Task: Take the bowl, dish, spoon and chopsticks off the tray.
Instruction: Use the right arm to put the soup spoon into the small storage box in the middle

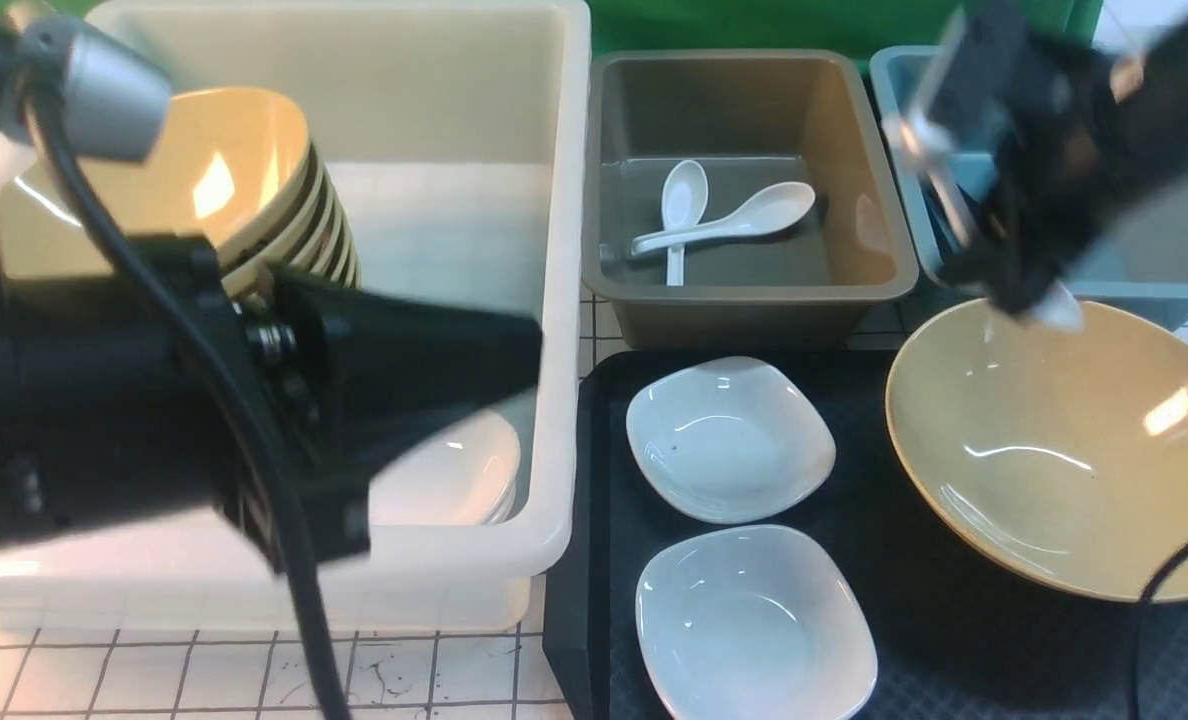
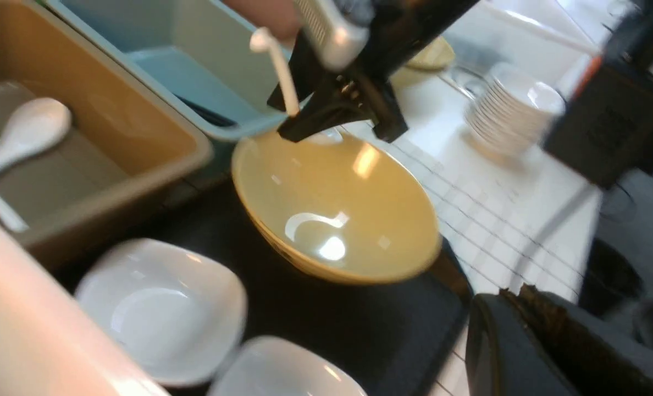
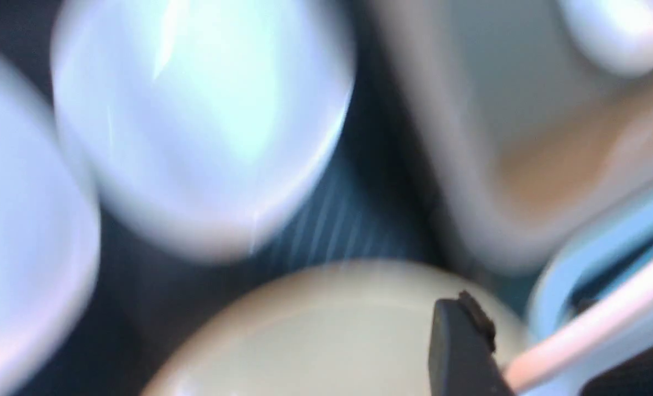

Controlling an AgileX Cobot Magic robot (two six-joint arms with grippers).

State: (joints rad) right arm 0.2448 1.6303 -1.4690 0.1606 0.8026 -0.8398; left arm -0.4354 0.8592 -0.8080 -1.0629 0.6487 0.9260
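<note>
Look at the front view first. The tray (image 1: 914,630) lies on the desk (image 1: 154,670) at 5 o'clock. The bowl (image 1: 1054,460) sits on the tray's 3 o'clock side. On its 9 o'clock side you see the far white dish (image 1: 729,440) and the near white dish (image 1: 754,625). Your right end effector (image 1: 1029,285) grips the spoon (image 1: 1059,312) and holds it just over the bowl's rim at 12 o'clock. The left wrist view shows the handle pointing up. Your left end effector (image 1: 514,350) is shut tight and hangs by the white tub (image 1: 564,300) at 9 o'clock. Inside the tub, a stack of bowls (image 1: 254,190) stands upright, and a stack of white dishes (image 1: 454,470) sits near you. The grey bin (image 1: 744,300) at the tray's 12 o'clock holds a pair of white spoons (image 1: 744,218). The blue bin (image 1: 1154,288) at 1 o'clock has the chopsticks (image 2: 205,114) in it.
</note>
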